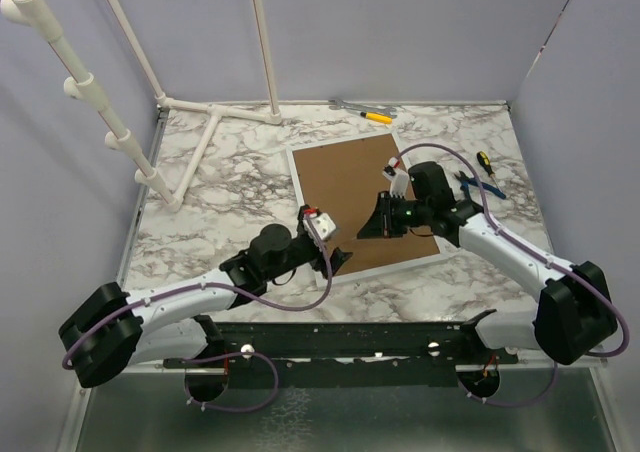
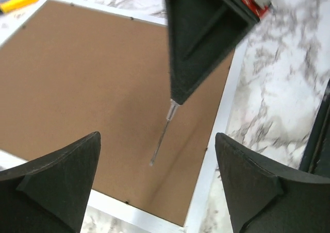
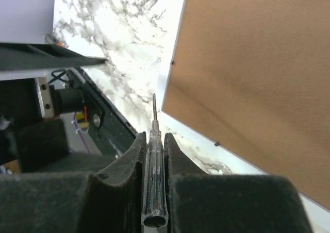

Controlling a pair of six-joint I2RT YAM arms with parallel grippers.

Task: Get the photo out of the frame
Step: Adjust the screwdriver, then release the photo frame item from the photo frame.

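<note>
The frame [image 1: 340,182] lies face down on the marble table, its brown back [image 2: 77,83] up inside a white rim. The photo is hidden under that back. My right gripper [image 3: 154,137] is shut on a clear-handled screwdriver [image 3: 154,181], whose thin shaft [image 2: 162,135] points down over the frame's near left corner [image 1: 368,228]. My left gripper [image 2: 157,136] hangs open just above the same corner, one finger on each side of the shaft and touching nothing. In the top view the left gripper [image 1: 338,262] sits at the frame's near edge.
A yellow-handled tool [image 1: 375,116] lies beyond the frame's far edge. More hand tools [image 1: 478,169] lie to the right of the frame. A white pipe stand [image 1: 215,137] occupies the far left. The black base rail [image 3: 103,125] runs along the near edge.
</note>
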